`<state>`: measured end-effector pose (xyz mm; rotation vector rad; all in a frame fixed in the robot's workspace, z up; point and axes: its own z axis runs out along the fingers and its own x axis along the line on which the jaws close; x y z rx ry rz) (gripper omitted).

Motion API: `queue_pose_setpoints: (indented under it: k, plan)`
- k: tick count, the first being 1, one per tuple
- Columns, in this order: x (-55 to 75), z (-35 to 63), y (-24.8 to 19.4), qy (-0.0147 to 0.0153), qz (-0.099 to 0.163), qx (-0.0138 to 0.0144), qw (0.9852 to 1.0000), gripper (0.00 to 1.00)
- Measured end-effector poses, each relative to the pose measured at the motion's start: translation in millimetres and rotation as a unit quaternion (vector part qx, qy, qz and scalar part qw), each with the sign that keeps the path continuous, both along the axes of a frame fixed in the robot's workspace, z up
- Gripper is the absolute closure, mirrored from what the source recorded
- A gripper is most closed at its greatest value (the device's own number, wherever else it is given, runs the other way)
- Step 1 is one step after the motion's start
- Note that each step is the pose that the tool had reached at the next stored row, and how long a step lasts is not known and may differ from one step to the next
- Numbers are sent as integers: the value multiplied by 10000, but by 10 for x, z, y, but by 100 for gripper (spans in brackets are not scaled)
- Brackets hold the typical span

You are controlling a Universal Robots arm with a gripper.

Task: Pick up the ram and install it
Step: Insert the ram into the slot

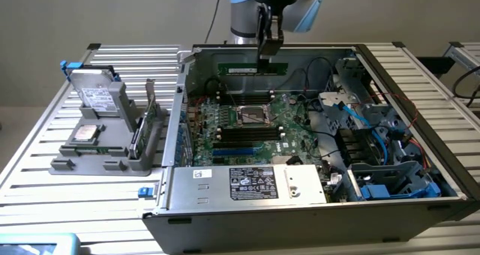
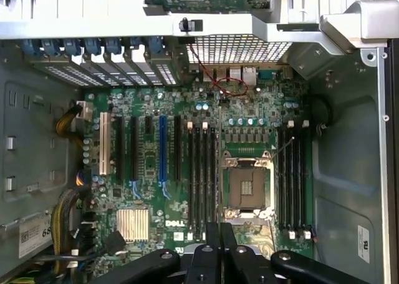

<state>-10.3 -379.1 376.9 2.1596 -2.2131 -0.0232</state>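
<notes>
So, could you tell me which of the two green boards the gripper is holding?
The thin stick clamped in the gripper above the open case; the bigger card stands in the grey holder.

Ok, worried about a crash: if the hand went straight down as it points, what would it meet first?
Probably the motherboard beside the CPU socket; the hand holds the ram above it. Depth unclear.
</notes>
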Motion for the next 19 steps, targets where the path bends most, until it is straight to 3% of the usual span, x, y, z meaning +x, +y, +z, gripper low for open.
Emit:
queue_pose_setpoints:
  k: [8,15,17,19]
  plan:
    - [0,-66,9,0,-8,-10,10000,87]
    - [1,-159,9,0,-8,-53,10000,87]
    - [2,-186,18,0,-8,-73,10000,87]
    - [3,-224,32,-1,-8,-75,10000,87]
